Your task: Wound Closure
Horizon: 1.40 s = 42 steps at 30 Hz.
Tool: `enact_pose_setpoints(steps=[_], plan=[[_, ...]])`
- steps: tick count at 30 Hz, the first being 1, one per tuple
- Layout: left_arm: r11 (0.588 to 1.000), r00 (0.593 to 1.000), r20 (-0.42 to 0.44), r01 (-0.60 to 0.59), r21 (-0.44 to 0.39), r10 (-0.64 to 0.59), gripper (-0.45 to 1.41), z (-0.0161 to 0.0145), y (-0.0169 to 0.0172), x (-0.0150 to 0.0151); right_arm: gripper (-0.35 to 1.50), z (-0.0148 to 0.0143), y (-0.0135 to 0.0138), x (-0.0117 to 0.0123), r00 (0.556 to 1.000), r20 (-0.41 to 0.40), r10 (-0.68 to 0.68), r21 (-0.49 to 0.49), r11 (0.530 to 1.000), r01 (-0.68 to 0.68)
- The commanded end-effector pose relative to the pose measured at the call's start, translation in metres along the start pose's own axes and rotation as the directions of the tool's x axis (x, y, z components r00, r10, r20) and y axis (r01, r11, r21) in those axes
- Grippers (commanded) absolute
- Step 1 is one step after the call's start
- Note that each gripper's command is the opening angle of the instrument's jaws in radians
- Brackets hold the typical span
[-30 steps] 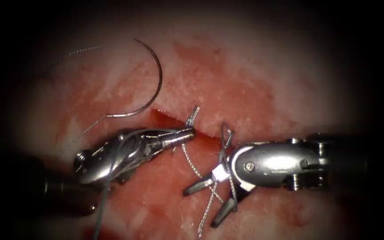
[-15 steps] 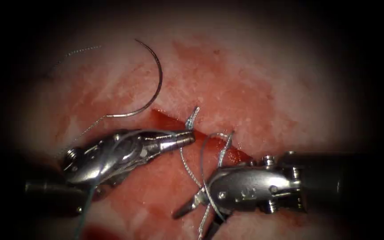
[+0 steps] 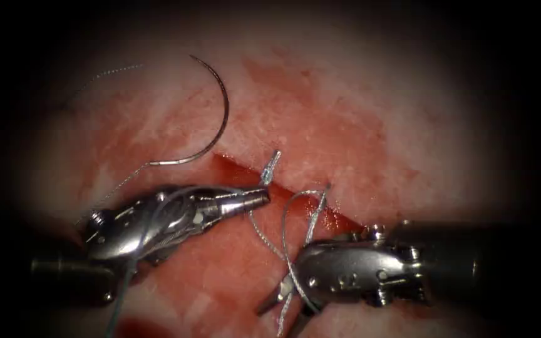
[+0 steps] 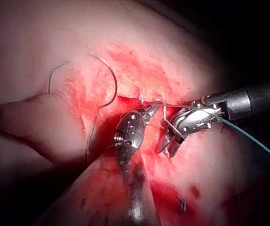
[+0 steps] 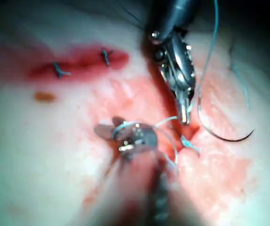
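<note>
Lying free on the tissue (image 3: 345,125), the needle (image 3: 217,119) rests on the far side of the cut (image 3: 283,188) towards its left end, held by neither tool and, as far as I can tell, not stuck in.

The left pincer (image 3: 261,199) is clamped on the thread (image 3: 286,238) just beside the cut. The right pincer (image 3: 283,310) stands spread, gripping nothing, with a loop of thread draped round its body.

That loop is the worry: it could slip off the smooth metal, or snag at the wrist joint (the thread crosses close to it). A tug from the left tool might also drag the short tail (image 3: 270,168) out of the tissue.

No container is here.
</note>
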Motion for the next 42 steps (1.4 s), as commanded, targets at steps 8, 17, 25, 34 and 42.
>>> enact_pose_setpoints(steps=[8, 17, 25, 34, 42], plan=[[1.0, 1.0, 0.002, -0.001, -0.004, 0.001, -0.35, -0.0002, 0.0003, -0.0015, -0.35, 0.0006, 0.001, -0.0003, 0.999, 0.042, 0.002, 0.006, 1.0, -0.002], [1.0, 1.0, 0.003, -0.003, -0.006, 0.003, -0.35, -0.0004, 0.0003, -0.0016, -0.35, -0.0011, 0.0018, -0.0006, 0.998, 0.056, 0.028, -0.035, 0.999, -0.026], [1.0, 1.0, 0.022, -0.019, -0.002, 0.019, -0.35, -0.0011, 0.0007, -0.0024, -0.35, -0.0053, 0.0011, -0.0001, 0.992, -0.118, 0.049, -0.174, 0.982, -0.069], [0.999, 0.999, 0.033, -0.034, -0.005, 0.035, -0.35, -0.0024, 0.0035, -0.0055, -0.35, -0.0108, 0.0021, -0.001, 0.917, -0.39, 0.089, -0.337, 0.912, -0.232], [0.999, 0.998, 0.046, -0.033, -0.021, 0.034, -0.35, -0.0045, 0.0103, -0.0079, -0.35, -0.0139, 0.0036, -0.003, 0.861, -0.49, 0.136, -0.398, 0.844, -0.36]])
